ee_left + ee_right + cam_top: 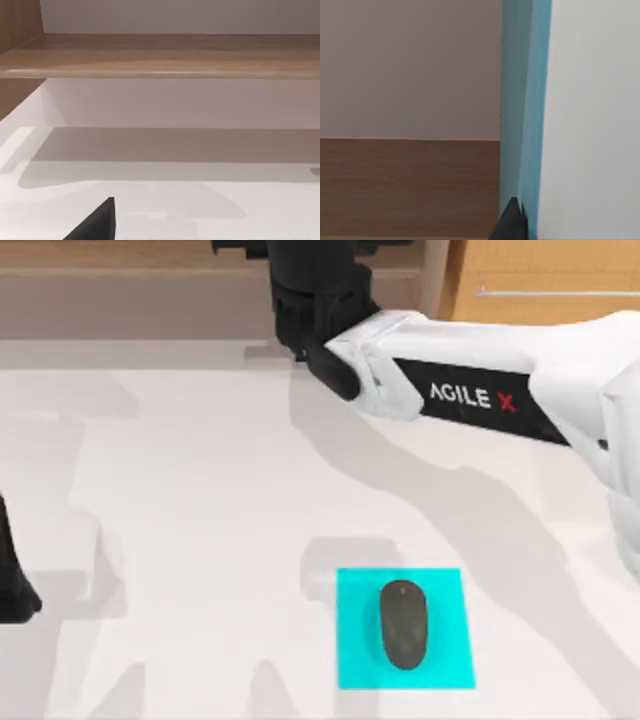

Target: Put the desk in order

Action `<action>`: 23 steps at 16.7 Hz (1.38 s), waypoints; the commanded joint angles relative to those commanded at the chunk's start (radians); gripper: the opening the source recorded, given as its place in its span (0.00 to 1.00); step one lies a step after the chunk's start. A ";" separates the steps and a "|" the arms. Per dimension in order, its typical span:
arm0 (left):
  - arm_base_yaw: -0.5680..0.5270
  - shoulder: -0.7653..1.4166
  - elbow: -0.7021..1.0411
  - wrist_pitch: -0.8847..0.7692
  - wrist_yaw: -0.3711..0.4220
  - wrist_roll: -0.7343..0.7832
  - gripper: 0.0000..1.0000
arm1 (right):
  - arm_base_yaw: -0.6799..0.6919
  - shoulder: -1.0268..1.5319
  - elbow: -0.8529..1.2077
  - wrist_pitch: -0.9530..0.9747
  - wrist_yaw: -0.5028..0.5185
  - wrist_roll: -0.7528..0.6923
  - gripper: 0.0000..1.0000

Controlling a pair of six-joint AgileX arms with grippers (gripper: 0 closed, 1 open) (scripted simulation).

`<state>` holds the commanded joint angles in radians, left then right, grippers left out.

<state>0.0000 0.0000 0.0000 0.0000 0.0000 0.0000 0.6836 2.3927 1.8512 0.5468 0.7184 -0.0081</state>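
Jaws: right gripper [315, 310] is at the back of the table, by the shelf; can't tell if its jaws are apart or together. Same for left gripper [15, 585], can't tell.
Table [200, 490]: big, white and smooth. It takes up most of the top view.
Shelf [130, 285]: brown wood, along the back edge, on the left & middle.
Drawer unit [540, 280]: light wood, back right corner, w/ a thin silver handle [555, 291]. Looks closed.
How it handles: I think the table is heavy & stiff, not a thing to lift. The top looks slippery, so stuff may slide on it. The one good place to grab is the handle, at its middle, pulling straight out.
Blue flat thing [525, 100]: stands up on its edge over the brown shelf wood, right in front of the right wrist cam. May be a book. Can't tell if it is held.
Mouse [404, 624]: dark, lies on the cyan mat [450, 660], front of the table, a bit right of middle. Looks tidy.
Right arm: stretched long from the right side across to the back middle, wrist at the shelf.
Left arm: parked at the left edge, low down, facing the shelf.
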 joint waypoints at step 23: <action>0.000 0.000 0.000 0.000 0.000 0.000 1.00 | 0.048 -0.147 -0.186 0.036 0.035 0.015 0.00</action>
<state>0.0000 0.0000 0.0000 0.0000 0.0000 0.0000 0.7317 2.2457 1.6650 0.5828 0.7534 0.0071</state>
